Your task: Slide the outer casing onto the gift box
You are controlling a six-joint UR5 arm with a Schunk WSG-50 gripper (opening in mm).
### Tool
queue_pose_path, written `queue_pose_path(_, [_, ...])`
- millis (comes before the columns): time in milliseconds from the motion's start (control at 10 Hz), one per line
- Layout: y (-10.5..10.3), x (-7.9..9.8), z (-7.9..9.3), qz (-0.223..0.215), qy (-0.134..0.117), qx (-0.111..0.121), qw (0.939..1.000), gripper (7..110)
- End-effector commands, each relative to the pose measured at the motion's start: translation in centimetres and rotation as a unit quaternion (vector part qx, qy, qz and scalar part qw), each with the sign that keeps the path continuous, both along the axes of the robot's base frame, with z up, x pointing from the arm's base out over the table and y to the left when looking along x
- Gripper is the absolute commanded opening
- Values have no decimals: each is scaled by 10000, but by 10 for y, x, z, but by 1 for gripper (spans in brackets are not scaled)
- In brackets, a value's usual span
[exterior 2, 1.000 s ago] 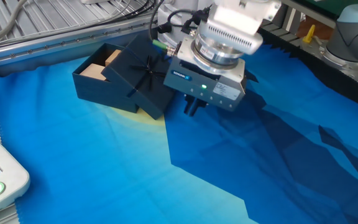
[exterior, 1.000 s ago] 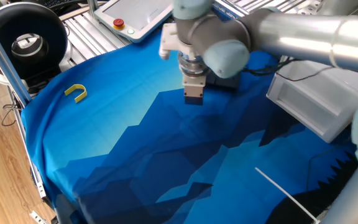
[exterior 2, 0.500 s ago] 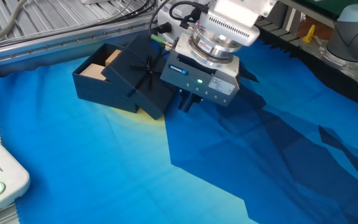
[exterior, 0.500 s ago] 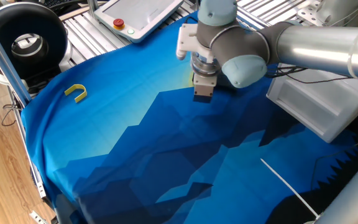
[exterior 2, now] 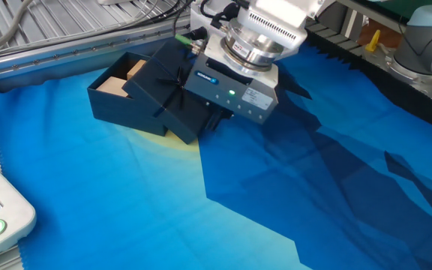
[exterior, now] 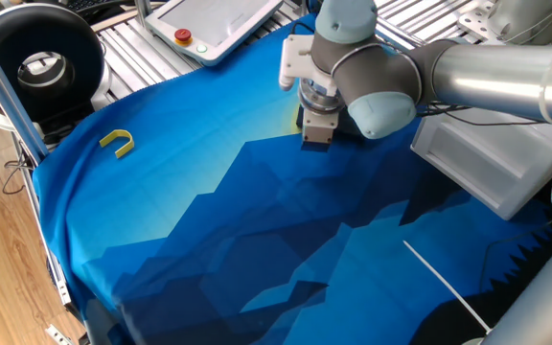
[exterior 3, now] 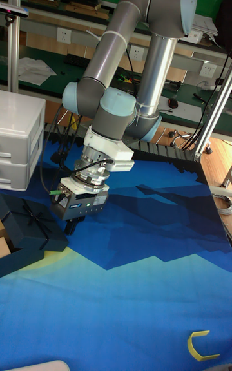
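In one fixed view the arm's wrist blocks nearly everything behind it: the hand (exterior: 316,142) points down at the blue cloth on the table (exterior: 209,240), its fingers too dark and small to read, and neither box part can be made out. A yellow U-shaped piece (exterior: 117,143) lies well apart, near the cloth's left edge.

In the other fixed view the outer casing (exterior 2: 172,90), dark with a ribbon bow on top, sits partly over the gift box (exterior 2: 113,94), whose tan inside shows at the left end. The hand (exterior 2: 214,121) is tilted, its body just beside the casing's near corner. The fingertips are tucked under the hand's body against the dark cardboard, so I cannot tell how far apart they stand or whether they touch the casing.

In the tall fixed view the casing (exterior 3: 32,230) is cut off at the left edge. The hand (exterior 3: 72,223) hangs just beside it, fingers low over the cloth.
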State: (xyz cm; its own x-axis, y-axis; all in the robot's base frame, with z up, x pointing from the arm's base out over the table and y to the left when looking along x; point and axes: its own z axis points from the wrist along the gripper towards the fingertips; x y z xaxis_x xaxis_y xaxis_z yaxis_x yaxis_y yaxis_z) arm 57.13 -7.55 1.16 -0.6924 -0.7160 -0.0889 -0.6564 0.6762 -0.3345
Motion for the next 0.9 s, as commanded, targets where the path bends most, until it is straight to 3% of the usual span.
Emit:
queue_pose_path(0, [10,5,-2,34,25,89,10000,7])
queue_pose_path(300, [-19,-12,8,-364,212,-494,9979,7])
queue_pose_path(500, [-30,-21,9,-792,285,-617,9945,7])
queue_pose_path(800, [-44,-34,13,-1027,453,-891,9897,7])
